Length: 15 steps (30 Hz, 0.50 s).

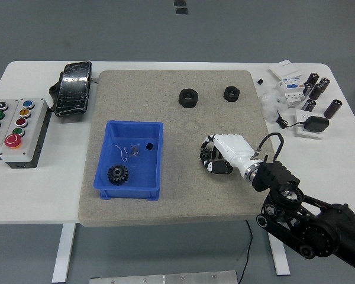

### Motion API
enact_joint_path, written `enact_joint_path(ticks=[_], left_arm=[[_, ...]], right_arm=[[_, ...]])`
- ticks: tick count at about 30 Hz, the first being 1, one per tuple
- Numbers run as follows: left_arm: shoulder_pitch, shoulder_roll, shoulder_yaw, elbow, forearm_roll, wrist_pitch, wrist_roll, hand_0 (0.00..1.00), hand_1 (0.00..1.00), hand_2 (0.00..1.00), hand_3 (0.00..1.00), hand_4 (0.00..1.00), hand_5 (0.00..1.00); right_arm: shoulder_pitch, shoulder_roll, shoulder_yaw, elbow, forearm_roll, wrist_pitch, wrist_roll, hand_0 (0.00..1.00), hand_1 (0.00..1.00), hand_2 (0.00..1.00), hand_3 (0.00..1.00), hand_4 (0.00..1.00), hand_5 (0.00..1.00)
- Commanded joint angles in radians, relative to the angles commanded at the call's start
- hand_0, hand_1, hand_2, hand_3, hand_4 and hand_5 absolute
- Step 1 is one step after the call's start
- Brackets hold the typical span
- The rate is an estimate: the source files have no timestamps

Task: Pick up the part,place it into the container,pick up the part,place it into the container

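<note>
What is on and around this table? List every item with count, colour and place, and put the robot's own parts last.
Table: one, white.
Mat: one, beige, over the table's middle.
Bin: one, blue, on the mat's left half.
Gear: one, black, in the bin's near-left corner.
Small bits: a few, black and silvery, at the bin's far side.
Hex nuts: two, black, far part of the mat.
Button boxes: two, grey with coloured buttons, left edge.
Wrapped pack: one, black, far left.
Cylinders: several, dark, far right corner.
Adapter: one, black, right side.
Right hand: one, white with black fingers, curled low over the mat right of the bin; whether it holds anything cannot be told.
</note>
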Motion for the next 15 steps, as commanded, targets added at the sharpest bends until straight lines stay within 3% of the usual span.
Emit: enact_joint_path(ticks=[1,2,7,8,15], left_arm=[[0.000,0.000,-0.001,0.000,0.001,0.000,0.000,0.656,0.664,0.640,0.662,0.705,0.285],[0.000,0.000,-0.001,0.000,0.001,0.000,0.000,0.656,0.664,0.640,0.663,0.706,0.284],[0.000,0.000,0.002,0.000,-0.002,0.000,-0.001,0.656,0.664,0.640,0.663,0.706,0.284],[0.000,0.000,0.003,0.000,-0.003,0.000,-0.002,0.656,0.664,0.640,0.663,0.705,0.285],[0.000,0.000,0.004,0.000,-0.004,0.000,-0.003,0.656,0.664,0.641,0.664,0.706,0.285]], right_arm=[[0.000,0.000,-0.001,0.000,-0.001,0.000,0.000,0.314,0.417,0.402,0.609,0.614,0.189],[0.000,0.000,-0.002,0.000,-0.001,0.001,0.000,0.310,0.422,0.393,0.493,0.610,0.213],[0.000,-0.001,-0.005,0.000,-0.002,0.001,0.002,0.310,0.422,0.393,0.493,0.610,0.213],[0.000,-0.001,-0.005,0.000,-0.003,0.000,0.003,0.308,0.426,0.390,0.436,0.601,0.205],[0.001,-0.005,-0.002,0.005,0.000,-0.017,0.012,0.303,0.427,0.389,0.404,0.581,0.196]])
